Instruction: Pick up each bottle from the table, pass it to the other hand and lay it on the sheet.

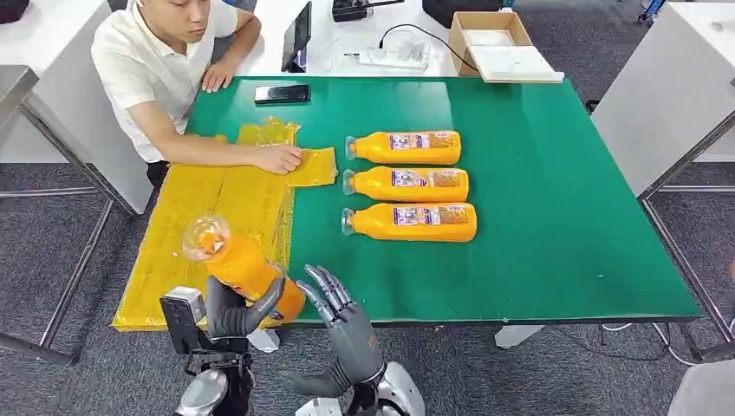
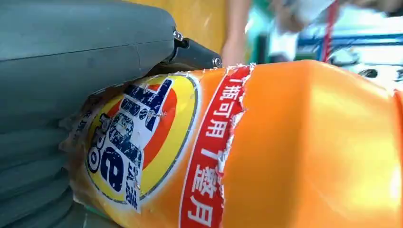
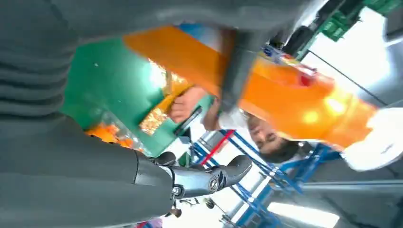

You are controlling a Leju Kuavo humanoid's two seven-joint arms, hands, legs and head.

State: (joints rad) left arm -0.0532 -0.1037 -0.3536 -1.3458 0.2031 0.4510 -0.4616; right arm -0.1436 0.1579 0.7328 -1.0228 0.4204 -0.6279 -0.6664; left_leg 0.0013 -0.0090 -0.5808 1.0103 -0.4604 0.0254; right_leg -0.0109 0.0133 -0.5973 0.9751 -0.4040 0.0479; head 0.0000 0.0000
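Left hand (image 1: 232,314) grips a bottle (image 1: 238,260) over the sheet's (image 1: 217,217) near edge.
Right hand (image 1: 342,316) beside it, fingers spread, holding nothing.

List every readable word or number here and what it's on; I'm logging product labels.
"一瓶可用1整月" (partly cut off): red band on the held bottle's label, in the left hand.
Large blue logo letters on the same label's round yellow and orange emblem: sideways and scuffed, not safely readable.
Labels on the three bottles lying on the table: too small to read.
Phone and box: no legible text.
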